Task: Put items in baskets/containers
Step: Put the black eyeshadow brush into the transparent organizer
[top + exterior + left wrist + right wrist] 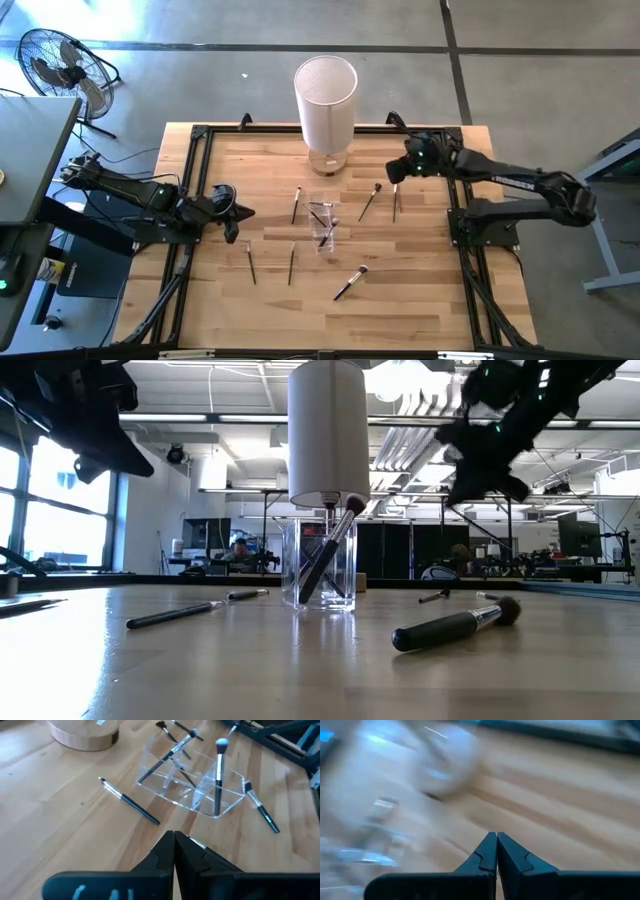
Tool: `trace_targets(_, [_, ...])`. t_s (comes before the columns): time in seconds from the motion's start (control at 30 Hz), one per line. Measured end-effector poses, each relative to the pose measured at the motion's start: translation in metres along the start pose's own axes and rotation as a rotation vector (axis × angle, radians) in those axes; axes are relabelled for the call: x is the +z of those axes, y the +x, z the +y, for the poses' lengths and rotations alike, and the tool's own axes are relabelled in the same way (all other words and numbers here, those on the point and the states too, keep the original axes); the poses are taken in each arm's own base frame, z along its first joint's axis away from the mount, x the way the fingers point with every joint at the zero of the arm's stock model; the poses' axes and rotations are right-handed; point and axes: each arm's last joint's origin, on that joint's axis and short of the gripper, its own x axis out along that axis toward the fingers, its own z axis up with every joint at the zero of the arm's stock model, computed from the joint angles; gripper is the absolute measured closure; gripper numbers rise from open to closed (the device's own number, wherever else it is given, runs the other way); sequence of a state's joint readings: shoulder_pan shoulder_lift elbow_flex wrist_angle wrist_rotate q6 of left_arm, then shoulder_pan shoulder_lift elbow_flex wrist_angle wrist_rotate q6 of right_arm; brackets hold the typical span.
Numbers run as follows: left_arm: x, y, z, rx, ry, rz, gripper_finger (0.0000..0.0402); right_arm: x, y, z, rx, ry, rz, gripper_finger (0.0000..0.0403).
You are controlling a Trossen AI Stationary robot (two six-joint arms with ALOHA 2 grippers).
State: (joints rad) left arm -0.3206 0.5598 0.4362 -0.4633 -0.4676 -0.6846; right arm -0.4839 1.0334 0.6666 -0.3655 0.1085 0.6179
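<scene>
— What are the surfaces like?
— The table [420,290] is pale wood in planks, smooth and faintly shiny. The cup [320,565] is clear glossy plastic.
— And the rest?
— The brushes [455,626] have dark, slightly glossy handles and soft bristles. The white cylinder [326,100] looks matt, on a wooden base. Both grippers [174,851] are matt black.

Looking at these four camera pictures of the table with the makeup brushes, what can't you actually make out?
- Right wrist view: everything beyond the shut right gripper is smeared by motion blur; no brush is identifiable.
- High view: the clear cup is nearly invisible, so the count of brushes inside is unclear.
- Low view: both arms are dark silhouettes cut off by the top edge.
- Left wrist view: the white lamp's wooden base is cropped; the left gripper is shut.
</scene>
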Motion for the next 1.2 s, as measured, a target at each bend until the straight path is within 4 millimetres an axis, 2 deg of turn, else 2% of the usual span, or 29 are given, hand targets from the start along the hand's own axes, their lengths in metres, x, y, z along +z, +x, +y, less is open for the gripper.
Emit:
trace_targets(0.17, [0.000, 0.000, 0.000, 0.017, 0.001, -0.014, 0.0401, 0.003, -0.016, 0.051, 0.254, -0.122, -0.281, 0.0403])
trace_targets(0.3, [0.000, 0.000, 0.001, 0.018, 0.001, -0.013, 0.0401, 0.001, -0.024, 0.086, 0.373, -0.294, -0.509, 0.0403])
trace_targets(0.4, [0.000, 0.000, 0.001, 0.018, 0.004, -0.013, 0.0401, 0.000, -0.019, 0.107, 0.445, -0.402, -0.660, 0.0403])
trace_targets(0.5, [0.000, 0.000, 0.001, 0.019, 0.008, -0.013, 0.0401, -0.004, -0.005, 0.123, 0.512, -0.466, -0.781, 0.0403])
trace_targets(0.7, [0.000, 0.000, 0.001, 0.019, 0.008, -0.013, 0.0401, -0.026, 0.047, 0.135, 0.567, -0.520, -0.807, 0.0402])
trace_targets(0.93, [0.000, 0.000, 0.000, 0.011, 0.008, -0.007, 0.0401, -0.050, 0.092, 0.130, 0.538, -0.548, -0.752, 0.0402])
trace_targets(1.03, [0.000, 0.000, 0.000, 0.015, 0.008, -0.011, 0.0401, -0.055, 0.099, 0.128, 0.519, -0.563, -0.724, 0.0403])
trace_targets(1.2, [0.001, 0.000, 0.000, -0.001, -0.005, -0.010, 0.0401, -0.053, 0.096, 0.128, 0.505, -0.575, -0.697, 0.0389])
